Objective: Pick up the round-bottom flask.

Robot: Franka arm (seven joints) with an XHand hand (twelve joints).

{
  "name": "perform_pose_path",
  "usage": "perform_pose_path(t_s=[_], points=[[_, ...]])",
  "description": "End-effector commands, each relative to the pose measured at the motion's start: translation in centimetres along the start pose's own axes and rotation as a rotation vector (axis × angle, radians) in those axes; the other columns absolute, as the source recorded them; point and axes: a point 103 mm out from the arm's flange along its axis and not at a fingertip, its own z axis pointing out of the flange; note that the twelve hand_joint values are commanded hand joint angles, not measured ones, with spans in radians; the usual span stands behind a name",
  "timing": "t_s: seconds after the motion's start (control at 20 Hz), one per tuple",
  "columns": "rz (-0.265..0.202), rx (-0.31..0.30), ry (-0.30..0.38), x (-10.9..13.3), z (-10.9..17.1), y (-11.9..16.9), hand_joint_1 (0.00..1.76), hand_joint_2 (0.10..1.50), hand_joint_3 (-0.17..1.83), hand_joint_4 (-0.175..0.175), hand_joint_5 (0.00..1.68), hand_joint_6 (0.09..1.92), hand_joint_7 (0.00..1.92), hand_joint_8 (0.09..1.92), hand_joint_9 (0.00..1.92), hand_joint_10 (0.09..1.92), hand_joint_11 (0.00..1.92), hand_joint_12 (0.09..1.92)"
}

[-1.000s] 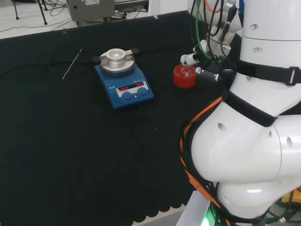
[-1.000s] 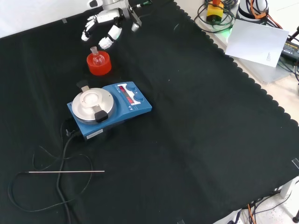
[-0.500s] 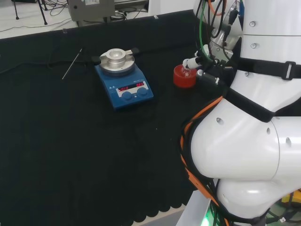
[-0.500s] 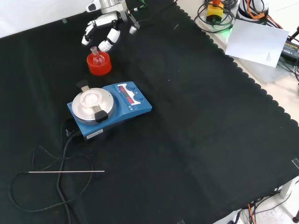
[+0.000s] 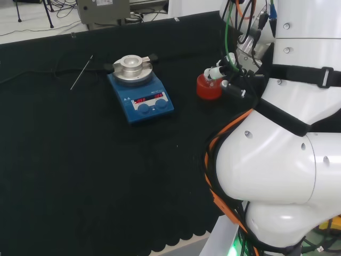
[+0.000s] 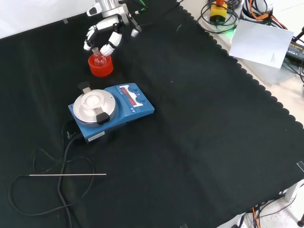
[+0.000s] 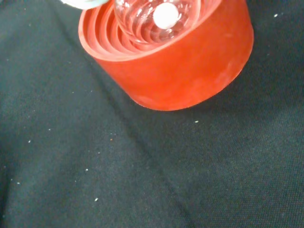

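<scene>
The fingers (image 6: 110,47) are seen spread and only slightly bent on either side of the neck of the round-bottom flask (image 6: 99,59) — nothing is grasped yet, and whether a fingertip touches the glass cannot be told. Over the last second the hand (image 6: 105,33) has been brought down a little from just above the flask, as the front view shows it, until it stands about the flask's top. The flask itself is unmoved; it is seated upright in the red ribbed stand (image 6: 100,66), its clear bulb (image 7: 154,19) resting in the ribs. Just beside the stand, toward the counter's middle, the blue stirrer plate (image 6: 111,110) is set. The approach is judged nearly done — closing on the neck is what remains before any lift.
</scene>
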Motion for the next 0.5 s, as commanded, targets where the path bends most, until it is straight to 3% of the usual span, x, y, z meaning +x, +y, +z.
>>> perform_pose_path(t_s=[0.05, 0.3, 0.5], points=[[0.000, -0.008, -0.009, 0.08, 0.22, -0.02, 0.71, 0.78, 0.52, -0.066, 0.69, 0.15, 0.29, 0.67, 0.39, 0.71, 0.00, 1.37], [0.003, -0.012, -0.011, 0.02, 0.30, 0.03, 0.71, 0.78, 0.53, -0.069, 0.75, 0.18, 0.29, 0.67, 0.40, 0.71, 0.00, 1.37], [0.000, -0.009, -0.001, -0.12, 0.26, 0.27, 0.71, 0.77, 0.54, -0.073, 0.65, 0.51, 0.30, 0.66, 0.41, 0.70, 0.00, 1.38]])
